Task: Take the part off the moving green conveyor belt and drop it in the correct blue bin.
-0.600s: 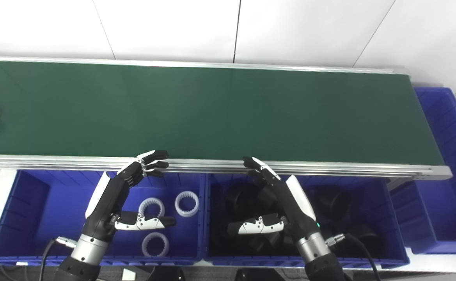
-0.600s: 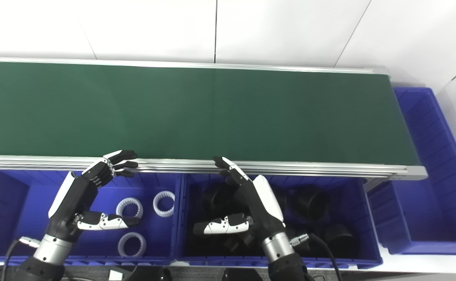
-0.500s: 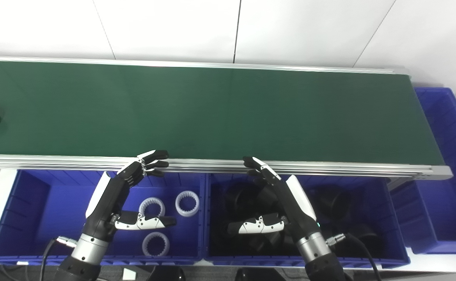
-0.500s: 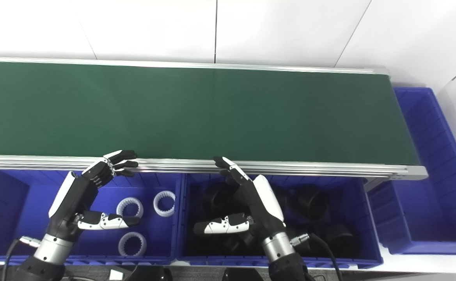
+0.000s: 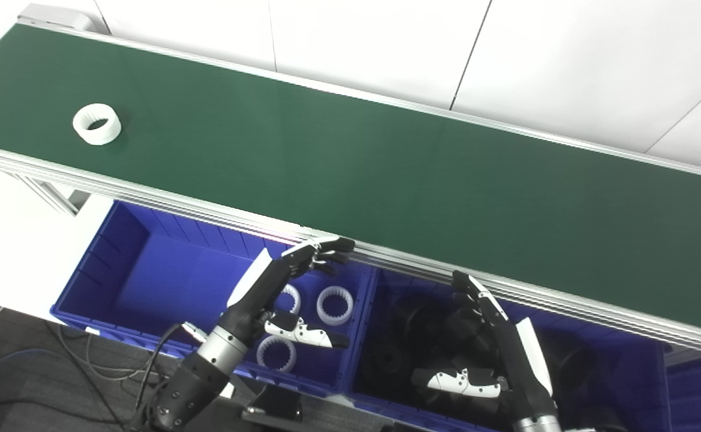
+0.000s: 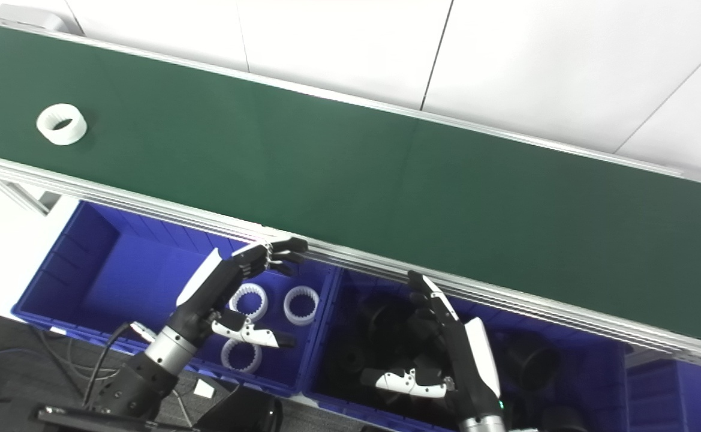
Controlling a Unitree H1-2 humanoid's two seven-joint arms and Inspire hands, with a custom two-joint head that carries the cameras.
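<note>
A white toothed ring (image 5: 96, 123) lies on the green conveyor belt (image 5: 386, 174) at its far left; it also shows in the right eye view (image 6: 61, 123). My left hand (image 5: 278, 282) is open and empty, held above the left blue bin (image 5: 146, 270), fingertips near the belt's near rail. My right hand (image 5: 500, 342) is open and empty above the middle blue bin (image 5: 386, 384), which holds several black parts. Three white rings (image 5: 334, 303) lie in the left bin.
The belt's aluminium rail (image 5: 206, 210) runs along the near side above the bins. A third blue bin (image 5: 698, 390) sits at the lower right. Cables (image 5: 86, 360) lie on the floor at lower left. A white wall stands behind the belt.
The camera has turned to the left and tilted, so the whole picture has shifted. The white ring has travelled a little to the right along the belt. Both hands keep their open poses.
</note>
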